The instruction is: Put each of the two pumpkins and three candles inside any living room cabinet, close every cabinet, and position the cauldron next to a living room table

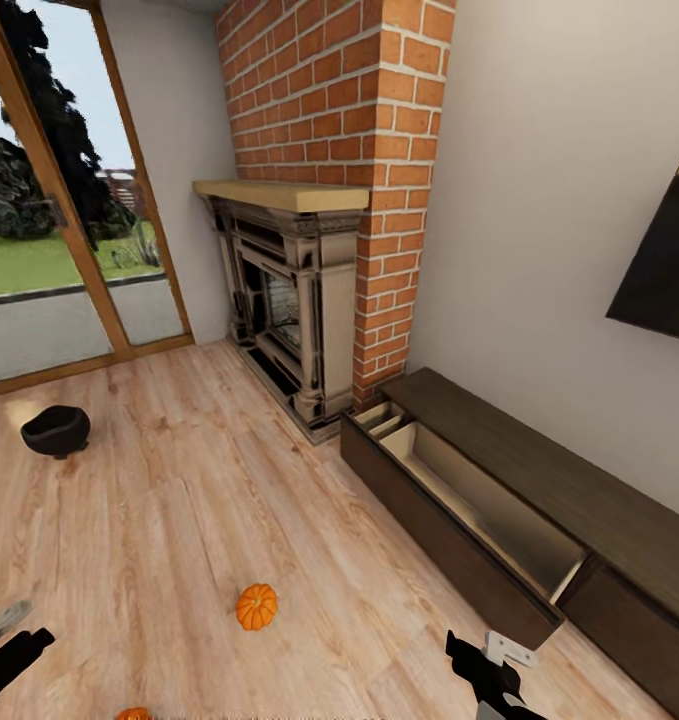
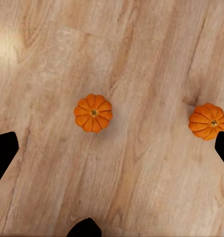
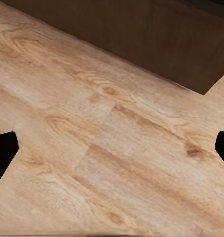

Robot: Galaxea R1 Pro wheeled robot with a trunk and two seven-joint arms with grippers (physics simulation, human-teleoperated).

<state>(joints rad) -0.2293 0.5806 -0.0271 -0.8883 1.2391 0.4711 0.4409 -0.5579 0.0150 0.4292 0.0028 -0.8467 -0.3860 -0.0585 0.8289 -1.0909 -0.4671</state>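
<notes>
Both pumpkins lie on the floor beneath your left gripper [image 2: 112, 148], whose jaws are spread wide and empty.
Your right gripper [image 3: 112, 148], jaws equally wide, hangs just beside the cabinet [image 1: 499, 520], whose drawer [image 1: 479, 500] stands pulled out, likely ready to receive them. One pumpkin [image 1: 256, 606] sits well apart from the cabinet; the other pumpkin [image 1: 134, 714] is cut off. Farther off rests the cauldron [image 1: 56, 430]. You'll find candles nowhere.
</notes>
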